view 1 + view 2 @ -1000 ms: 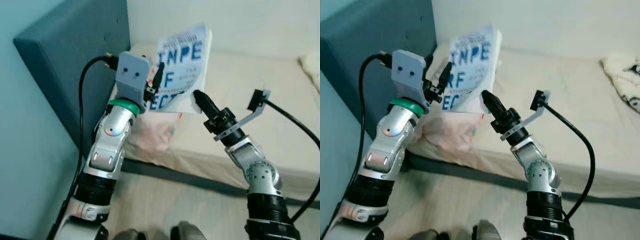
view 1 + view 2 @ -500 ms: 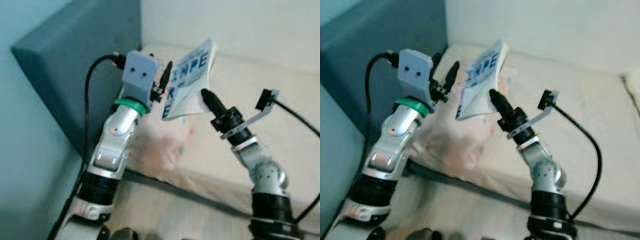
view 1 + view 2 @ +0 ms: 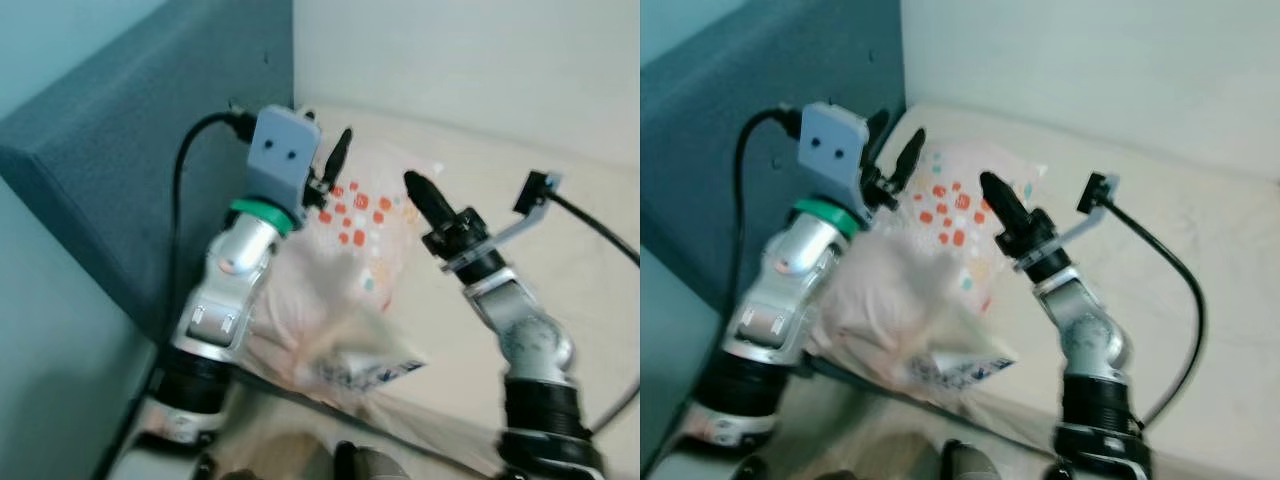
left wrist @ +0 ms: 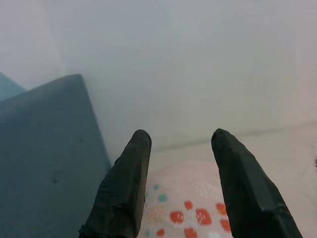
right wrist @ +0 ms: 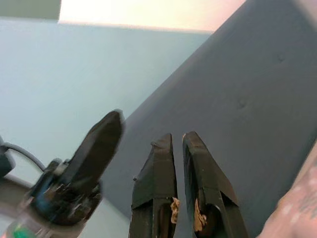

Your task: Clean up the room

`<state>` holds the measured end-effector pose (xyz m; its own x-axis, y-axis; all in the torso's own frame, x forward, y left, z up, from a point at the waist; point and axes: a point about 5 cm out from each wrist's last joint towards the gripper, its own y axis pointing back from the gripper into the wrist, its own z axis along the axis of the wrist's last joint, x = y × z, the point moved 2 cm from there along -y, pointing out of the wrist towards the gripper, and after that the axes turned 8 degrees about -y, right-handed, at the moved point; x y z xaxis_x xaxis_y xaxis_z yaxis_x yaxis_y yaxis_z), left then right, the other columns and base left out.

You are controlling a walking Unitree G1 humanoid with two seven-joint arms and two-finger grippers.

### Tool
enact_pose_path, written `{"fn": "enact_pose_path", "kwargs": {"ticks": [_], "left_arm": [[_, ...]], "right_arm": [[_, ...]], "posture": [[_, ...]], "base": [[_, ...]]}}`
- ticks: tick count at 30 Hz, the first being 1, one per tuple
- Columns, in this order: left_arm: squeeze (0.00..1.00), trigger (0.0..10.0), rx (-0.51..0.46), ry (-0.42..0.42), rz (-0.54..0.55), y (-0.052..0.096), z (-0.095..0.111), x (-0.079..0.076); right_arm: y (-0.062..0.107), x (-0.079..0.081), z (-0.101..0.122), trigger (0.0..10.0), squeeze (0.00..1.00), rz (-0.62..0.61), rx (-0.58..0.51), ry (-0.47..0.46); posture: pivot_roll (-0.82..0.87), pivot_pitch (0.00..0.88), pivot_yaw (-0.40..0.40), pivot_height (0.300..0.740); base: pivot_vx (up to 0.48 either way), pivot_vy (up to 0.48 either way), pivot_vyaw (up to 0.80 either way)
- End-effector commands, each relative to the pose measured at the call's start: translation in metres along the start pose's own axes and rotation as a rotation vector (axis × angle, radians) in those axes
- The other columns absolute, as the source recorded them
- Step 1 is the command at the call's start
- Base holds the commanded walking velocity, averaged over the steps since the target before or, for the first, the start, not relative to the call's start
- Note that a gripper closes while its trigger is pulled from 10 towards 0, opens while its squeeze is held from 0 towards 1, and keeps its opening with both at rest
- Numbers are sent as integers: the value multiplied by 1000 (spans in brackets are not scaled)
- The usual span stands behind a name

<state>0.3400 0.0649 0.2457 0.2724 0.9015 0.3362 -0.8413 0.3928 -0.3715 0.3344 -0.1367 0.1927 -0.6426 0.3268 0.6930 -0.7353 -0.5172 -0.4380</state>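
While both arms are raised over the head corner of the bed (image 3: 560, 210), neither one holds anything. The left gripper (image 4: 179, 148) hangs with its jaws spread wide above the pillow (image 3: 365, 235), a white one with orange and teal spots, close to the grey headboard (image 3: 140, 130). The right gripper (image 5: 177, 144) has its jaws pressed together on nothing, pointing toward the headboard, with the left gripper's fingers (image 5: 96, 144) just beside it.

Down at the near edge of the bed, below the pillow, a book (image 3: 365, 368) shows as a blurred pale shape with blue print, tilted and seemingly overhanging the mattress edge; I cannot tell whether it is resting there or in mid-fall. Beside it lies a pinkish, crumpled mass (image 3: 300, 320), possibly a bag or cloth, too blurred to name.

As for tidying the room, little looks finished from here. The book is loose and not in any proper place, so by my reading it has to be picked up from the bed edge, or from the floor (image 3: 260, 450) if it slips off, and carried somewhere fitting. The pinkish bundle probably needs sorting too.
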Motion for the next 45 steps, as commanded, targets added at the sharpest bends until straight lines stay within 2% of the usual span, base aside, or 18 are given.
{"fn": "enact_pose_path", "kwargs": {"ticks": [1, 10, 23, 31, 37, 39, 40, 41, 42, 44, 45], "left_arm": [[0, 10000, -12, 6, -57, 3, 1, -10], [0, 10000, 53, -61, -160, 18, -21, -21], [0, 10000, 70, -71, -136, 18, -24, -18], [0, 10000, 108, -87, -107, 18, -31, -15], [0, 10000, 208, -83, -81, 28, -55, -11], [0, 10000, 289, -97, -61, 40, -74, -6], [0, 10000, 289, -97, -61, 40, -74, -6], [0, 10000, 344, -112, -47, 51, -88, -3], [0, 10000, 344, -112, -47, 51, -88, -3], [0, 10000, 395, -122, -39, 64, -100, 0], [0, 10000, 414, -126, -39, 68, -105, 0]], "right_arm": [[8, -7, 0, 10000, 0, -30, -8, -10], [23, -22, -4, 10000, 0, -101, -14, -26], [22, -22, -9, 10000, 0, -106, -5, -29], [25, -28, -17, 10000, 0, -145, 17, -28], [37, -46, -39, 10000, 0, -246, 98, -17], [50, -62, -53, 10000, 0, -342, 149, 16], [50, -62, -53, 10000, 0, -342, 149, 16], [63, -74, -64, 10000, 0, -422, 201, 62], [63, -74, -64, 10000, 0, -422, 201, 62], [83, -91, -79, 10000, 0, -555, 327, 172], [92, -98, -84, 10000, 0, -610, 359, 145]], "posture": [[-41, 0, 21, 715], [-47, 0, 31, 715], [-42, 0, 33, 715], [-43, 0, 36, 715], [-43, 0, 35, 715], [-41, 0, 29, 715], [-41, 0, 29, 715], [-39, 0, 25, 715], [-39, 0, 25, 715], [-35, 3, 17, 715], [-34, 5, 17, 715]], "base": [[0, 0, 0], [0, 0, 0], [0, 0, 0], [0, 0, 0], [0, 0, 0], [0, 0, 0], [0, 0, 0], [0, 0, 0], [0, 0, 0], [0, 0, 0], [0, 0, 0]]}}
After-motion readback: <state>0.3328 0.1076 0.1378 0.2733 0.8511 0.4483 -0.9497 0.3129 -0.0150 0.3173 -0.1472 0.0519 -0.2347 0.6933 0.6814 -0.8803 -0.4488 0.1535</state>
